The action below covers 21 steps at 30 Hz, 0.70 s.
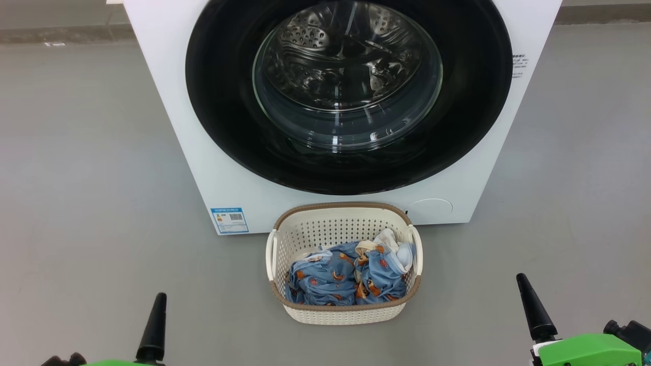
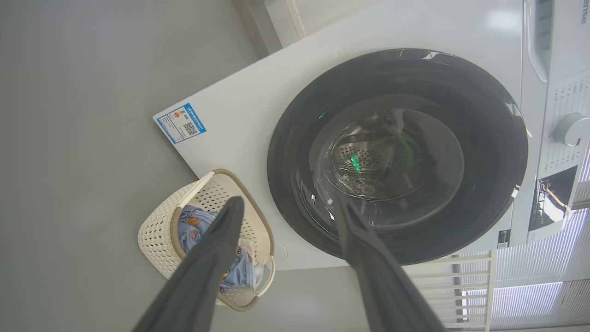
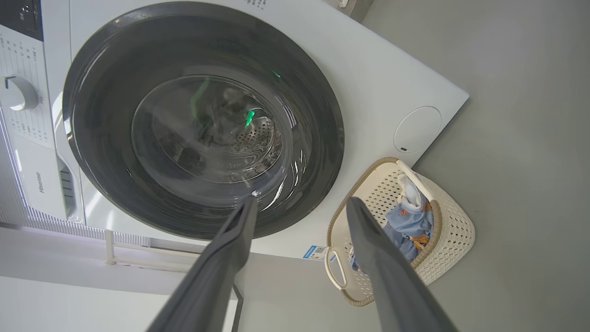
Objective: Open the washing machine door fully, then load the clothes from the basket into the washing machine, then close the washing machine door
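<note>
At the bottom corners of my head view, left gripper [image 2: 289,202] and right gripper [image 3: 303,200]: both spread wide, empty, touching nothing. Large round glossy black-rimmed, glass-bowled door [image 1: 224,101]: I see it closed on the big white boxy washing machine [image 1: 168,76]. Small cream perforated plastic basket [image 1: 346,307]: on the plain grey floor [image 1: 76,178], just before the machine, below the door. Soft blue bear-printed clothes [image 1: 335,277]: heaped inside the basket.

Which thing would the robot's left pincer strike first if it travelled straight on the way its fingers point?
Probably the washing machine door: the left pincer, open, aims at its glossy black rim, on the side toward the basket. Depth is unclear, but nothing seems to lie between.
</note>
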### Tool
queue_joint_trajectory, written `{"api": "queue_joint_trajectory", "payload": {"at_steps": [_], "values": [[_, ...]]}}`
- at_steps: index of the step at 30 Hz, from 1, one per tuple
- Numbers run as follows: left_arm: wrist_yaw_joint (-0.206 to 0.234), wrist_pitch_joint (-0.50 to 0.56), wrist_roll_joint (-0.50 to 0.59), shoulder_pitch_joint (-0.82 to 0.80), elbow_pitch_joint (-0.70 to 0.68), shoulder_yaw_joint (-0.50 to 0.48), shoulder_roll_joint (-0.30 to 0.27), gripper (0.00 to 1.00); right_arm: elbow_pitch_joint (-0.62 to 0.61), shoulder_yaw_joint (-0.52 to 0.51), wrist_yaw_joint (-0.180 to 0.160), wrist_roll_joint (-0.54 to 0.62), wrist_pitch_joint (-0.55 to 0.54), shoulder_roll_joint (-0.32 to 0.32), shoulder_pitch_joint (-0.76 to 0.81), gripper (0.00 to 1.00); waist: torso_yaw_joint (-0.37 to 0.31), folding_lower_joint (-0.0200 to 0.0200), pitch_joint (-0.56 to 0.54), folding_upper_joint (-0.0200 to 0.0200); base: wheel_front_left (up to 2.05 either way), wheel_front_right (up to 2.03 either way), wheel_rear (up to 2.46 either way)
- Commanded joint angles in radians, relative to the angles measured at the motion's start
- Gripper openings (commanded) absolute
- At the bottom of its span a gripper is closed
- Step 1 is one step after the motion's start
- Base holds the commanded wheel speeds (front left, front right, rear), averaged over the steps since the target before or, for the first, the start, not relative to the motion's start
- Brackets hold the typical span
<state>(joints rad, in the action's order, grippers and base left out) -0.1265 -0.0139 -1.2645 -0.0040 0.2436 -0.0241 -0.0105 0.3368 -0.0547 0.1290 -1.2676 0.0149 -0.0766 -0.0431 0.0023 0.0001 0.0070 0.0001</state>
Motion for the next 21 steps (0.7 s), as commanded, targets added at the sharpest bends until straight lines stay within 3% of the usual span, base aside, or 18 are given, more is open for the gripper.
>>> {"api": "queue_joint_trajectory", "payload": {"at_steps": [1, 21], "values": [[-0.002, -0.013, 0.033, -0.031, -0.037, -0.01, -0.018, 1.0, -0.02, 0.016, 0.001, 0.039, 0.014, -0.019, -0.043, 1.0, 0.0, -0.0001, 0.0, -0.0001, 0.0, 0.0, 0.0], [-0.003, -0.072, 0.274, -0.027, -0.075, 0.016, -0.024, 1.0, -0.012, 0.074, 0.001, 0.244, 0.062, -0.057, -0.071, 1.0, 0.0, -0.0001, -0.006, -0.0001, 0.0, 0.0, 0.0]]}}
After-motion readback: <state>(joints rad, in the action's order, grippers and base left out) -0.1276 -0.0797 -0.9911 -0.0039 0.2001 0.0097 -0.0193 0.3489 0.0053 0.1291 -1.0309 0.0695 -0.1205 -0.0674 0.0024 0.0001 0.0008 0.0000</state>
